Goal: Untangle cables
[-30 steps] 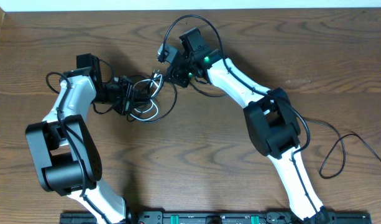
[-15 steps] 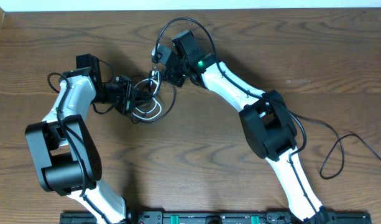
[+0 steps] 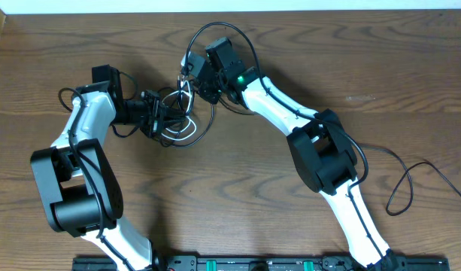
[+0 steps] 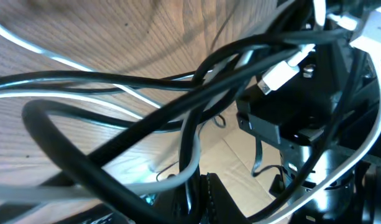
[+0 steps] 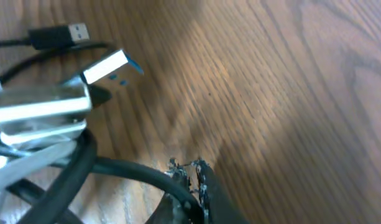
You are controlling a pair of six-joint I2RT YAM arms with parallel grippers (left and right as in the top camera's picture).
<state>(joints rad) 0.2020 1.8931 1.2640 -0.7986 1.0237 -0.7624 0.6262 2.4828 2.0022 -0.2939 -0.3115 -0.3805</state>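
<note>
The cables (image 3: 182, 125), black ones and a white one, hang in a tangled loop above the wooden table between my two grippers. At the tangle's left side my left gripper (image 3: 161, 114) is shut on a black cable (image 4: 115, 168). In the left wrist view, that gripper (image 4: 199, 196) sits at the bottom edge, a white cable (image 4: 181, 165) crosses in front of it and a white plug (image 4: 278, 73) hangs above. My right gripper (image 3: 191, 81) is at the tangle's upper right. In its wrist view it (image 5: 191, 180) is shut on a black cable (image 5: 128, 169), near a silver plug (image 5: 106, 67).
A black-bodied USB plug (image 5: 59, 34) lies on the wood past the silver one. The right arm's own thick cord loops over its wrist (image 3: 222, 30), and another trails at the far right (image 3: 410, 184). The table's far edge (image 3: 230, 9) runs along the top.
My right gripper has shifted a little left toward the tangle and closed on a black cable. The left arm and its grip have not moved.
</note>
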